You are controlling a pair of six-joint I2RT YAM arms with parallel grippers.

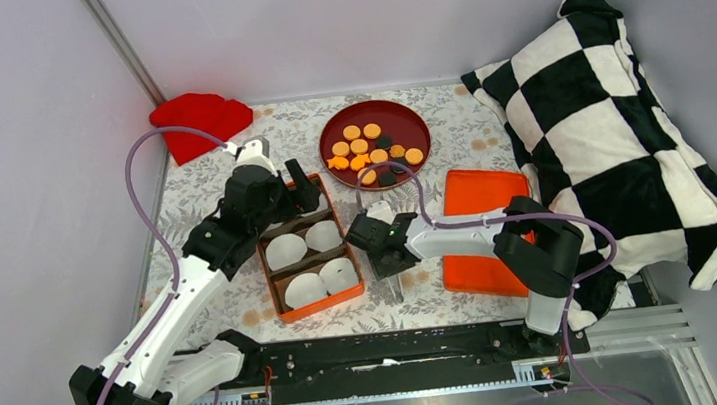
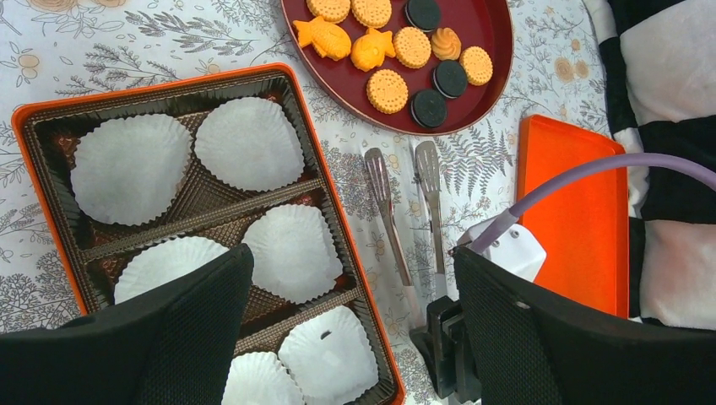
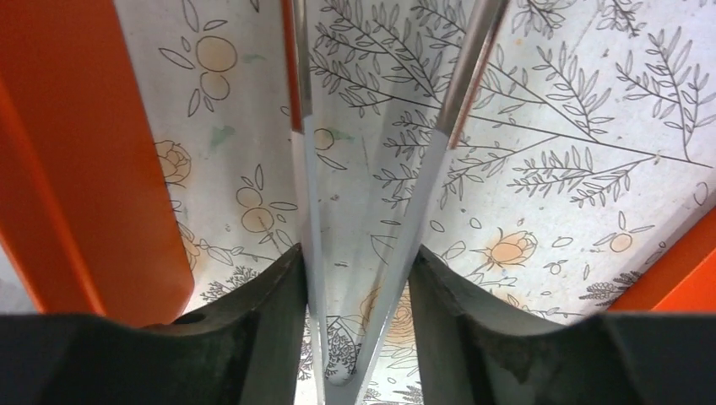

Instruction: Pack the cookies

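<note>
Near the middle of the desk (image 1: 468, 131), the right pincer (image 3: 356, 253) is closing on a pair of metal tongs (image 2: 432, 202). Its fingers press the outsides of the two arms at the handle end, and the tongs lie flat on the flowered cloth. To the left sits an orange box (image 2: 152, 88) with a brown insert holding white paper cups (image 2: 131, 169). The left pincer (image 2: 350, 257) hovers over the box's right side, released and spread wide with nothing between its fingers. To the right of the tongs lies an orange lid (image 1: 479, 190). Farther back, the cookies (image 2: 387, 90), mostly orange and a few black, lie together on a dark red plate (image 1: 405, 125). A red cloth (image 1: 200, 119) sits at the far left and a checkered pillow (image 1: 606, 106) fills the right side.
</note>
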